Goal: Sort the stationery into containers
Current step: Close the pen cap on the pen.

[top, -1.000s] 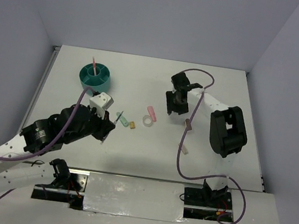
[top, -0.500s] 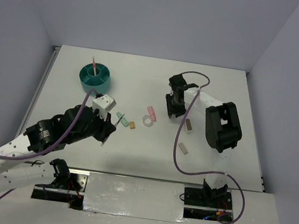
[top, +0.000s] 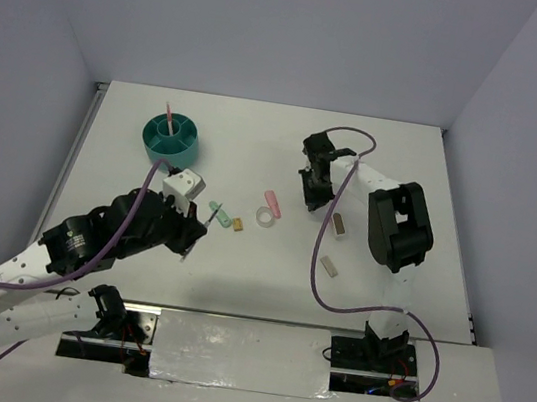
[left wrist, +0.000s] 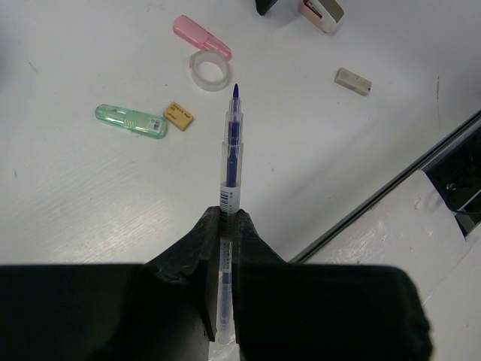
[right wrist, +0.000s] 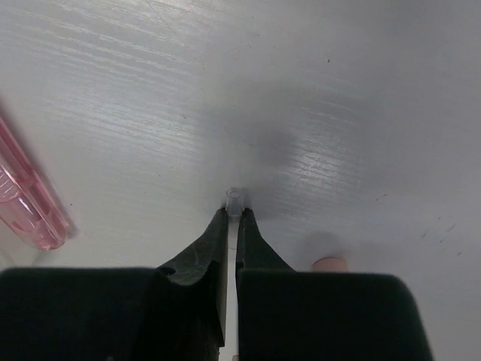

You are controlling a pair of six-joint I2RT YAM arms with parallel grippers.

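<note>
My left gripper is shut on a thin clear pen with a blue tip, held above the table near the mint-green block and the tiny orange piece. The white tape ring touches the pink block. My right gripper points down at the table, right of the pink block. Its jaws are shut right by a small clear tube-like piece. The round teal organizer stands at the far left with a pink pen upright in its centre cup.
A brown block lies just right of the right gripper, and a beige block lies nearer the arm bases. The table's near edge runs close below the left gripper.
The right gripper came down to the table and its jaws closed right by the small clear piece. The left arm with the pen shifted only slightly.
</note>
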